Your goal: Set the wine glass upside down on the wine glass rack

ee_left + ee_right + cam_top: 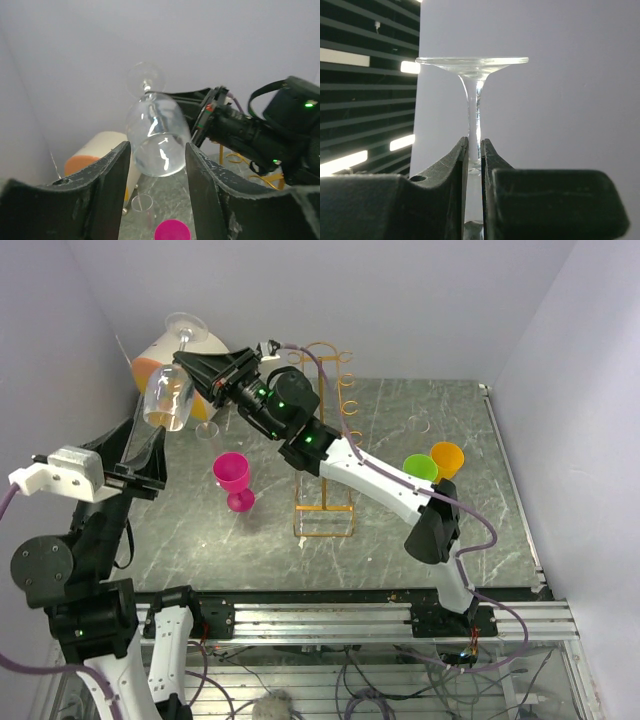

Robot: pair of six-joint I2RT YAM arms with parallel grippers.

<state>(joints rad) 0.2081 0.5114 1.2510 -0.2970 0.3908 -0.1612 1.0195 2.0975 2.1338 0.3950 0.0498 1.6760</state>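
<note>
Since the right gripper (474, 146) has its fingers pinched on the stem of the clear wine glass (168, 398), which hangs foot-up in the air left of the tall golden-orange wire rack (324, 508), the inverting looks done. The left gripper (148, 462) is moving away with fingers spread by the bowl, apparently not touching it. Hanging the glass on a ring hook of the rack is left.

R wrist: wine glass (474, 100) bowl hid below right gripper (474, 147), only stem + foot seen | top: wine glass rack (324, 507) mid section hid by right arm (365, 468); clear item (418, 423) too faint to ID | L wrist: pink cup (172, 231) cut by btm edge
</note>
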